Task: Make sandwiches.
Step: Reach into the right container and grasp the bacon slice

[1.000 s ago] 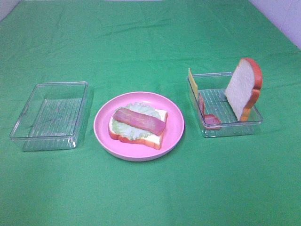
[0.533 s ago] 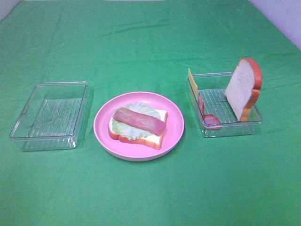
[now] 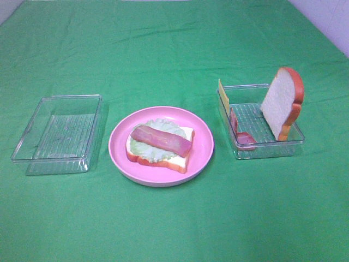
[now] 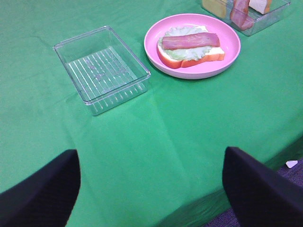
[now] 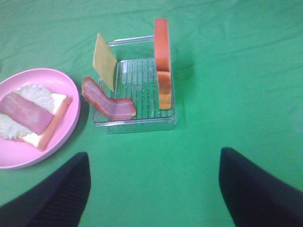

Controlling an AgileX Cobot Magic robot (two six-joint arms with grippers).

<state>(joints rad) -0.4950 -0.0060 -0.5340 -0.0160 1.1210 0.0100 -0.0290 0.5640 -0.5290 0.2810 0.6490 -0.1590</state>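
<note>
On the round pink plate (image 3: pixel 206 146) lies a half-built sandwich (image 3: pixel 160 144): one bread slice, pale green lettuce and a reddish bacon strip on top. It also shows as the sandwich (image 4: pixel 191 45) in the left wrist view and the sandwich (image 5: pixel 28 116) in the right wrist view. A second bread slice (image 3: pixel 282 101) stands upright in the right clear tray (image 3: pixel 267 148), beside a yellow cheese slice (image 3: pixel 223 94) and another bacon strip (image 3: pixel 242 136). My left gripper (image 4: pixel 151 189) is open over the table's near edge. My right gripper (image 5: pixel 154 189) is open, short of the right tray (image 5: pixel 142 125). Neither holds anything.
An empty clear tray (image 3: pixel 54 164) sits left of the plate. Green cloth covers the table. In the left wrist view the table edge and floor (image 4: pixel 289 163) show close to the gripper. Both arms are out of the high view.
</note>
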